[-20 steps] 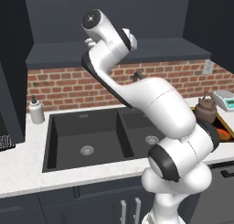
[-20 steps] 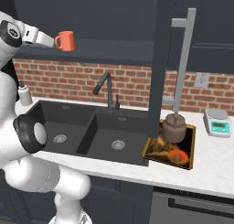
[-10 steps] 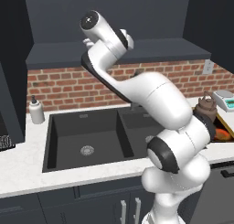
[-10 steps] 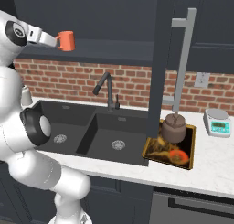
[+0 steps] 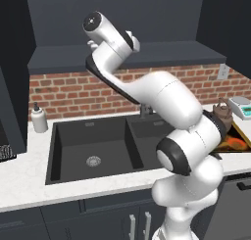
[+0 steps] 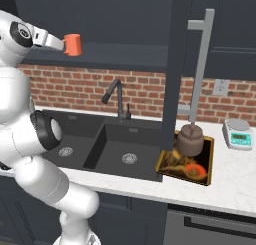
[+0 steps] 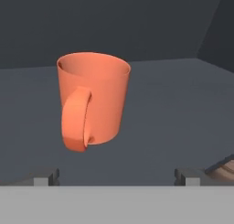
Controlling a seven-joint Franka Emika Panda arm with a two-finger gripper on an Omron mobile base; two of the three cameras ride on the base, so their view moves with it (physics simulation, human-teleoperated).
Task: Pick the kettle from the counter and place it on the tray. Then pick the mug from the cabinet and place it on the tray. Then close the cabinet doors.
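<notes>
Presently the second step is in hand: the kettle [image 6: 190, 140] already stands on the tray [image 6: 207, 175], which lies on the white surface [image 6: 230, 181] just beside the right edge of the sink [image 6: 105, 149], so the fetching of the mug [image 6: 73, 44] is what remains open, with the closing of the doors to follow.

The cabinet [image 6: 125, 56] stands open; one door [image 6: 176, 69] with its long silver bar handle [image 6: 199, 74] hangs forward over the tray.

The arm is raised to the cabinet shelf [image 7: 160, 104]. The mug stands upright on that shelf, directly ahead of the gripper [image 7: 116, 175], its handle turned toward the hand.

The jaws are spread wide, empty, and apart from the mug; the fingertips [image 7: 45, 176] sit short of it.

Judgement: the next move calls for a straight advance until the mug body lies between the jaws, then a closure across the body. The handle facing the hand may obstruct a clean grip.
</notes>
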